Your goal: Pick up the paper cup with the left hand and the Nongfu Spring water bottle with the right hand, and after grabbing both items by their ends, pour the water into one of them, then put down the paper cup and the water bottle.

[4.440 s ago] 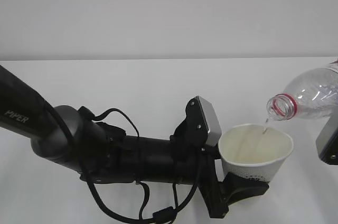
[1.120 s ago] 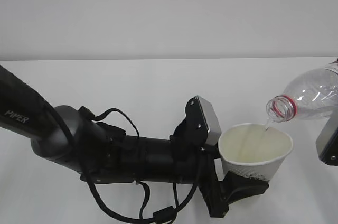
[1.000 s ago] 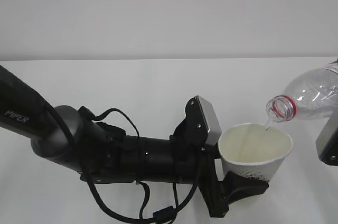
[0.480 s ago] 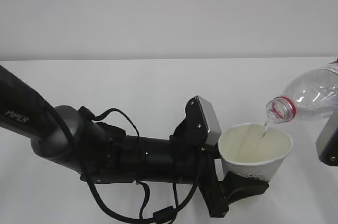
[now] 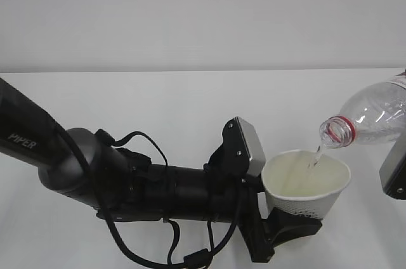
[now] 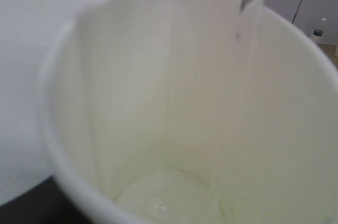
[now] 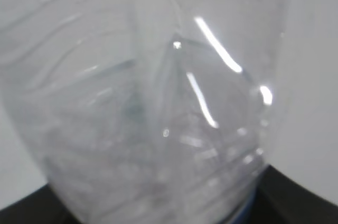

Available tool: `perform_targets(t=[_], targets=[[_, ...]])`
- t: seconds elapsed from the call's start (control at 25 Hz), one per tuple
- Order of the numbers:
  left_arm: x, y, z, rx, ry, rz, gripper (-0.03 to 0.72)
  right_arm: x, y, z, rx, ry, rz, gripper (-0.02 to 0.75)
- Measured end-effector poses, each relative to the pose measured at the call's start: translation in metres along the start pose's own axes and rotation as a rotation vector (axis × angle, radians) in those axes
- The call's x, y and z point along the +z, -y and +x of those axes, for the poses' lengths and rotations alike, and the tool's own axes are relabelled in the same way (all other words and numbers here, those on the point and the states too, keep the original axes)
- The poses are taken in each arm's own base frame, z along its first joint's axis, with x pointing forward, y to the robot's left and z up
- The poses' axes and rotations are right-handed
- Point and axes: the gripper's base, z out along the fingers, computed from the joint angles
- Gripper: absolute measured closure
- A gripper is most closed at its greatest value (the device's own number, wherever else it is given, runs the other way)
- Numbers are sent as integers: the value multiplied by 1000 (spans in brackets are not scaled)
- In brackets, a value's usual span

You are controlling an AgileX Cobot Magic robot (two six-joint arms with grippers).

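The white paper cup is held upright above the table, with my left gripper shut on its lower end. The clear Nongfu Spring water bottle is tilted mouth-down at the right edge, its red neck ring just above the cup's far rim. My right gripper holds the bottle's far end, mostly out of frame. A thin stream of water runs from the mouth into the cup. In the left wrist view the cup's inside fills the frame, with water pooled at the bottom. The bottle fills the right wrist view.
The white table runs to a plain white wall behind. The black left arm marked PIPER, with its looping cables, lies across the lower left of the exterior view.
The water stream from the bottle's mouth has grown a little fuller. The left arm and cup have sunk very slightly; both grips are unchanged.
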Motion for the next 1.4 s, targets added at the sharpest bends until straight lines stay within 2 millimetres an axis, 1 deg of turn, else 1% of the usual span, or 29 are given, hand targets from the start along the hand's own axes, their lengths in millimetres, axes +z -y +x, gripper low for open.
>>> perform_targets(t=[1.4], targets=[[0, 0, 0, 0, -1, -1, 157, 0, 0, 0, -4, 0, 0, 297]])
